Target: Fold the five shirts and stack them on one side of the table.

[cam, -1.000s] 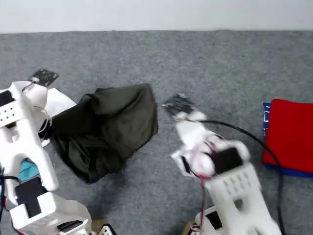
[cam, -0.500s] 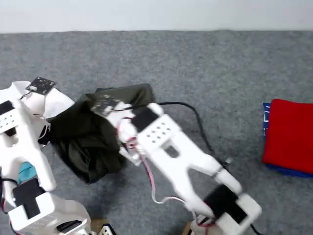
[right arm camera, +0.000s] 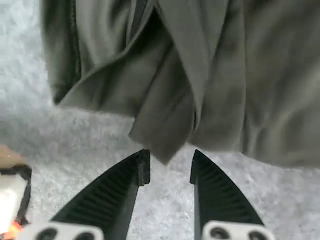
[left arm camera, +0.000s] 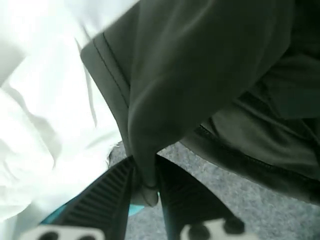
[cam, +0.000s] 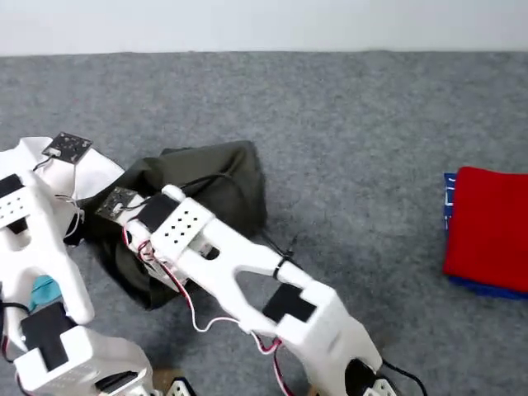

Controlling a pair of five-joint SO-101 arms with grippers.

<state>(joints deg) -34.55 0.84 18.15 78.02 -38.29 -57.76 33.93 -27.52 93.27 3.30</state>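
A crumpled dark olive shirt (cam: 214,186) lies on the grey table at the left. In the left wrist view my left gripper (left arm camera: 145,186) is shut on a fold of the olive shirt (left arm camera: 200,75), next to a white shirt (left arm camera: 45,125). My right arm (cam: 214,247) stretches across the table over the shirt's near edge. In its wrist view my right gripper (right arm camera: 170,169) is open just above the table, and a hanging corner of the olive shirt (right arm camera: 200,75) sits at the gap between its tips. A folded red shirt (cam: 491,227) rests on a blue one (cam: 450,198) at the right edge.
The white shirt (cam: 99,173) lies partly under the left arm (cam: 37,239) at the far left. A teal piece of cloth (cam: 45,289) shows by that arm's base. Bare grey carpet (cam: 371,140) spans the middle and back of the table.
The right arm has swung from the table's middle right across to the left, over the olive shirt. The left arm has hardly moved and still holds the shirt.
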